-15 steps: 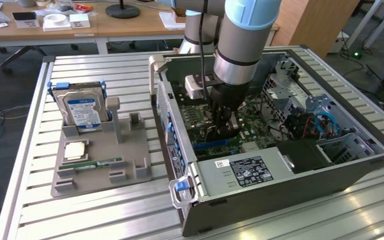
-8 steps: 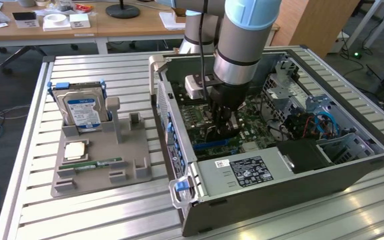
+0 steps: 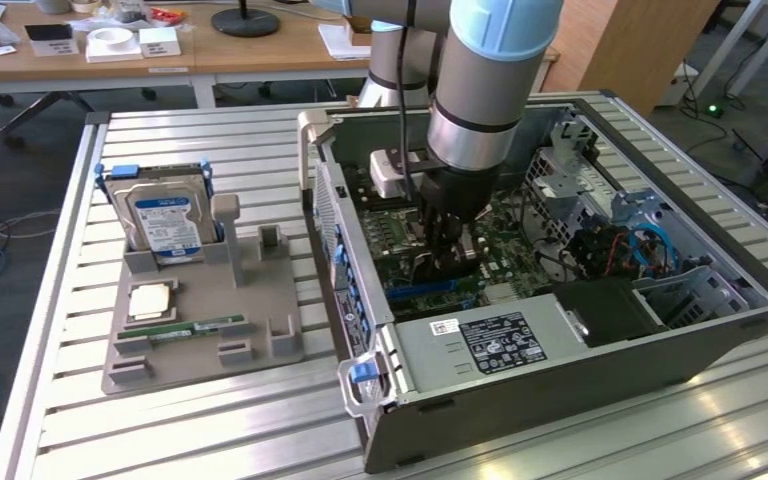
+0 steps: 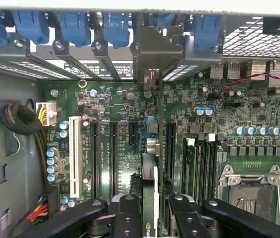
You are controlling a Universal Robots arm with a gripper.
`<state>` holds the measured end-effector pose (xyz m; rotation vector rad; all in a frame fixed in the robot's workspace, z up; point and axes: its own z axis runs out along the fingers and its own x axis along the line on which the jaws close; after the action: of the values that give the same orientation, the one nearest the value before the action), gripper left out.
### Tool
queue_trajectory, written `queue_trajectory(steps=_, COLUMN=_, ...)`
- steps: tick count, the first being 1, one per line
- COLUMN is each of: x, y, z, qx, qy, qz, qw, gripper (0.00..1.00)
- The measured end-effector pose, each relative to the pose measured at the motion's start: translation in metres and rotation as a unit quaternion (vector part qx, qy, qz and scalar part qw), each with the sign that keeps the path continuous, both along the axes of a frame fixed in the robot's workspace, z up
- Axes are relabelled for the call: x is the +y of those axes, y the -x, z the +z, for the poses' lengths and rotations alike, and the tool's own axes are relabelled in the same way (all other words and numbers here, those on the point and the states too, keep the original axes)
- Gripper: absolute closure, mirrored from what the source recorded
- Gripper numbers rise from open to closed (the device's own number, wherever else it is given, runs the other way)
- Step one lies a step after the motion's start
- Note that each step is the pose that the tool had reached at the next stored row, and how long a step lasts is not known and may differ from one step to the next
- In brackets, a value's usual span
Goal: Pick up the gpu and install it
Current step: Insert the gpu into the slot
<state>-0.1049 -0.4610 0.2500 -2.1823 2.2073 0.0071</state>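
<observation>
Gpu [image 4: 149,186] on edge, pinched between closed-in fingers of gripper [image 4: 155,210], low over motherboard [image 4: 122,106] inside computer case [image 3: 704,330]; long axis along expansion slots [image 4: 96,153], far end toward rear brackets [image 4: 105,47], possibly touching a slot.

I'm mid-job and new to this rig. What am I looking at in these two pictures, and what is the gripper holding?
The exterior view comes from a camera off the arm. It shows the robot arm reaching down into an open computer case on a slatted metal table. On the exterior view's left, a grey holder carries an upright hard drive, a square chip and a RAM stick.

The wrist view looks past the gripper at the motherboard. The gpu stands edge-on, gripped between the fingers, over the slots. I cannot tell whether it is seated.
</observation>
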Motion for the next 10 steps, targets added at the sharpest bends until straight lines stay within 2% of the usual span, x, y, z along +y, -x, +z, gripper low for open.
queue_trajectory(steps=10, x=-0.0011, y=0.0, z=0.0, qx=0.0, qy=0.0, qz=-0.01, qw=1.0, gripper=0.74)
